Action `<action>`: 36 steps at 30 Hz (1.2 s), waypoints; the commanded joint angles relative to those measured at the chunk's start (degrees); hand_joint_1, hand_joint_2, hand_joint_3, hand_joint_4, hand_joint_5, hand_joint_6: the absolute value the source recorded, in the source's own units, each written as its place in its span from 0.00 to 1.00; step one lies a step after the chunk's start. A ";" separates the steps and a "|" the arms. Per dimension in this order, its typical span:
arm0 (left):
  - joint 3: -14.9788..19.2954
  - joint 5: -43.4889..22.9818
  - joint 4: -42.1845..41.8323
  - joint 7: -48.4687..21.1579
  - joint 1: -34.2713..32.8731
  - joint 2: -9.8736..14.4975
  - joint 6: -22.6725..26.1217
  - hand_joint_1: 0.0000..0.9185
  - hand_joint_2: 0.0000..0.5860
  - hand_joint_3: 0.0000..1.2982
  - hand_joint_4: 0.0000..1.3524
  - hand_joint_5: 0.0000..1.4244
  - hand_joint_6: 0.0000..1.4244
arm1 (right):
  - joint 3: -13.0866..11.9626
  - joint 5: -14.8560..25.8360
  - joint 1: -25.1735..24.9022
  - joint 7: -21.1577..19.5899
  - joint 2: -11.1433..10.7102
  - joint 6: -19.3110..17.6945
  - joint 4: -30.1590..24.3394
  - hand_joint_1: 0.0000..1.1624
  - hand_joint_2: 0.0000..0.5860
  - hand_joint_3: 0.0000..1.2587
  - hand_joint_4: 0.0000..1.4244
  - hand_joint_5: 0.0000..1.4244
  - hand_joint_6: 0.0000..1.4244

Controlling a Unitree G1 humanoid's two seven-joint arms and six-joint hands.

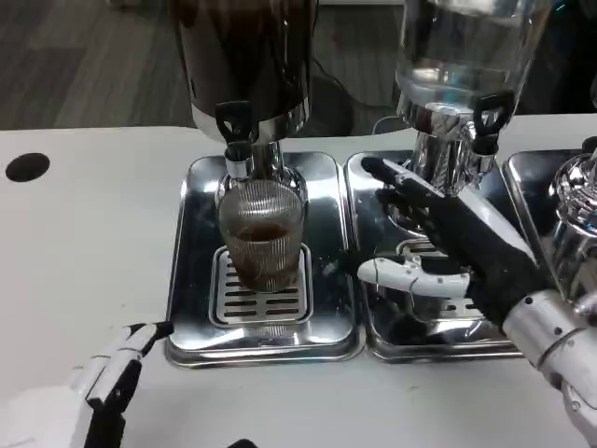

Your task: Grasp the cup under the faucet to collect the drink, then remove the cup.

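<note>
Two drink dispensers are standing at the back of the white table (pixel 84 243), which is taking up most of the head view. On the left, the dark dispenser (pixel 247 65) is holding a brown drink, and its black-handled faucet (pixel 235 126) is pointing down over a shiny steel drip tray (pixel 191 280). On the right, the clear dispenser (pixel 466 56) is sitting above a second steel tray (pixel 382 327), and its own black tap (pixel 490 117) is facing forward.

Reaching in from the lower right, the right hand (pixel 457 247) is hovering over the second tray with its palm turned leftward and its fingers spread apart, holding nothing. Its white thumb is pointing toward the left tray, and its fingertips are lying near the base of the clear dispenser. It is staying apart from the cup.

Sitting upright on the slotted grate (pixel 233 299) of the left tray, the ribbed glass cup (pixel 261 233) is standing directly under the faucet, with some brown drink pooling in its lower part.

Held low at the bottom left, the left hand (pixel 117 373) is hovering above the table just beside the front corner of the left tray, fingers loosely apart and gripping nothing.

A black round hole (pixel 26 166) is showing near the table's left edge.
</note>
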 commanded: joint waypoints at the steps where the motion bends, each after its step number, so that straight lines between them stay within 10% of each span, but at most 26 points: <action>1: 0.94 -0.59 0.12 1.22 1.39 0.27 -1.48 0.00 0.05 0.15 0.10 0.16 0.29 | 1.19 -0.97 -1.02 -1.36 1.20 0.74 1.25 0.59 0.19 0.07 0.03 0.05 0.03; 36: 6.28 -4.26 3.65 4.32 9.67 -0.12 -9.98 0.00 0.06 0.16 0.10 0.16 0.29 | 8.07 -6.89 -8.72 -8.68 10.24 0.19 10.57 0.61 0.18 0.05 0.04 0.05 0.02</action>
